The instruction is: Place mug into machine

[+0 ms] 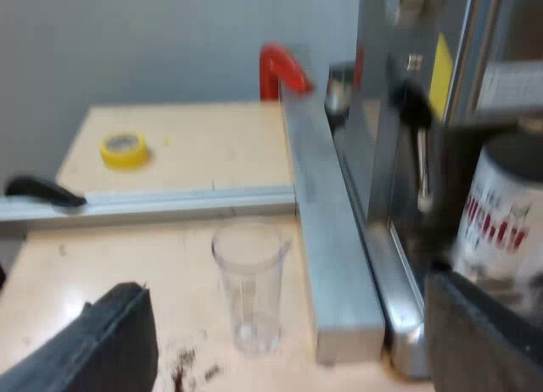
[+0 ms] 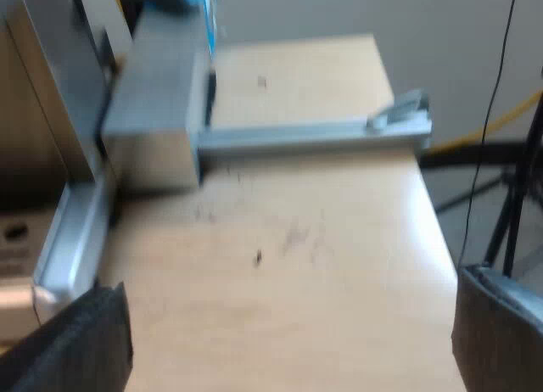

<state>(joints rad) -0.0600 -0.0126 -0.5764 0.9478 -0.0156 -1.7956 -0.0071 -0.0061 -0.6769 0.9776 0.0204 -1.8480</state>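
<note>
Left wrist view: my left gripper (image 1: pixel 284 324) has its jaws wide and empty over the pale wooden counter (image 1: pixel 102 256). The white mug with red lettering (image 1: pixel 507 218) stands at the front of the steel espresso machine (image 1: pixel 382 154), just beside one jaw. It is likely stiff, glazed, slippery and breakable; I'd grip across its body.

Right wrist view: my right gripper (image 2: pixel 288 324) has its jaws wide and empty over the counter.

This looks like a lab or workshop test bench. A pale wooden worktop (image 1: pixel 187 146) carries bare aluminium rails (image 1: pixel 327 231), with a red clamp (image 1: pixel 280 68) at their far end and a roll of yellow tape (image 1: pixel 124 148) lying loose. The espresso machine (image 1: pixel 386 180) stands against one rail. The wall (image 1: pixel 127 36) is plain grey, and dark stand legs (image 2: pixel 509 214) show beside the worktop's edge.
</note>
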